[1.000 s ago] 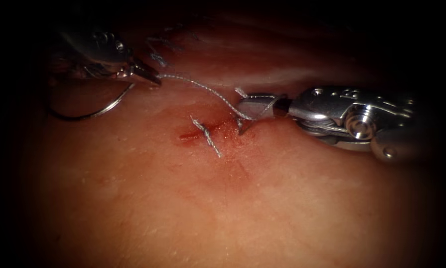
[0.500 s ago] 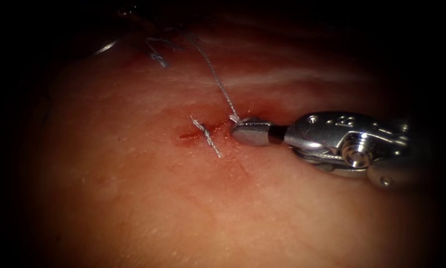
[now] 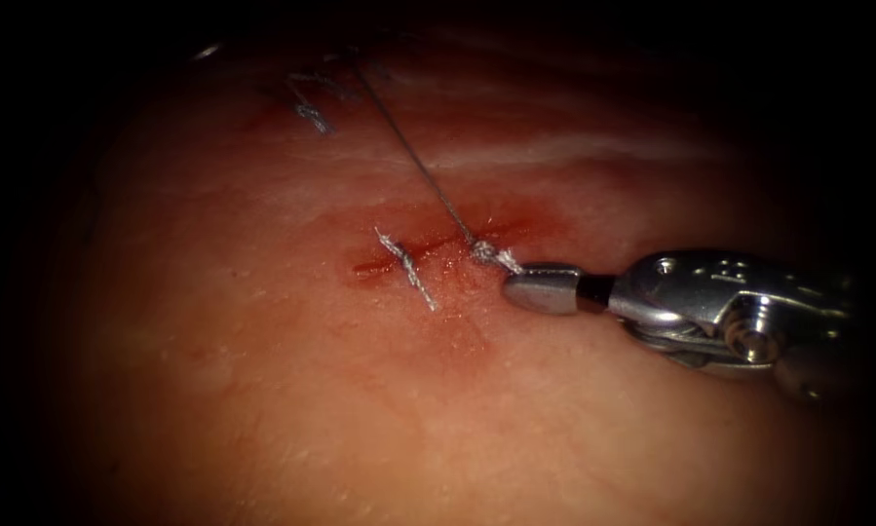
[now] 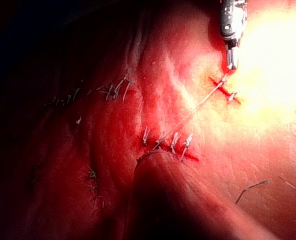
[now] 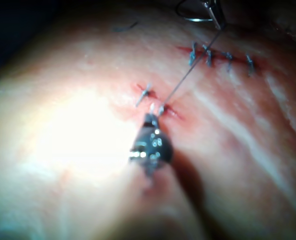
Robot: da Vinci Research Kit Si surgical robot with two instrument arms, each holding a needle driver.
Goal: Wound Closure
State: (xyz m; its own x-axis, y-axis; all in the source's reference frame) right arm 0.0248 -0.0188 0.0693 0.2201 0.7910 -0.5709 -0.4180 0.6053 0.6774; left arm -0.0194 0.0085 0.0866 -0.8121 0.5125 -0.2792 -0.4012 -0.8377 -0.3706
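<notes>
— What does the right claw (image 3: pixel 515 282) hold?
— Its jaws are closed on the thread (image 3: pixel 428 175) just right of the cut (image 3: pixel 408 255); the strand runs taut up and leftward.
— And the cut?
— One stitch (image 3: pixel 406 267) crosses it on the tissue (image 3: pixel 360 409).

Spotted just 1 readable bit: what looked like "68" stamped on the wrist body of the right arm's tool (image 5: pixel 151 131), seen from its own wrist camera. Noticed faint embossed marks on that same tool's housing (image 3: pixel 720 278) in the endoscope view too, but couldn't make them out. Found no other writing anywhere.
</notes>
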